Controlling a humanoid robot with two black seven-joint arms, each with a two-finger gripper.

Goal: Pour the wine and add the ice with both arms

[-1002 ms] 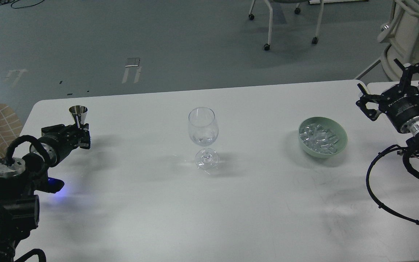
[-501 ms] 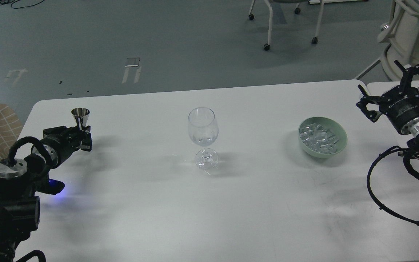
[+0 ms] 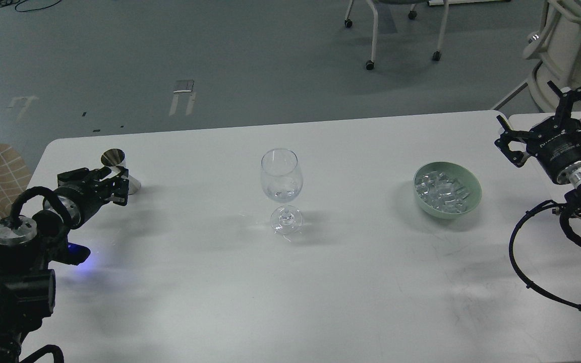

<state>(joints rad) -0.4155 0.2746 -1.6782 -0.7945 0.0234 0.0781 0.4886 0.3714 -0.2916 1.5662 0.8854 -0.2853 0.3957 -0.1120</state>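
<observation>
Wine [image 3: 281,193], only a faint clear pool, sits low in the bowl of the wine glass [image 3: 281,176] standing upright mid-table [image 3: 290,292]. Right of it, well apart, a pale green bowl [image 3: 447,189] holds the heap of ice [image 3: 441,190]. At far left my left gripper [image 3: 110,182] is opening around a small steel jigger [image 3: 119,166] (tilted, I think). My right gripper [image 3: 547,123] hangs spread open beyond the bowl, clear of it.

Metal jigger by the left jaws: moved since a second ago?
Yes. The metal jigger has dropped lower at the left gripper and now sits tilted, judged against the unmoved wine glass.
</observation>
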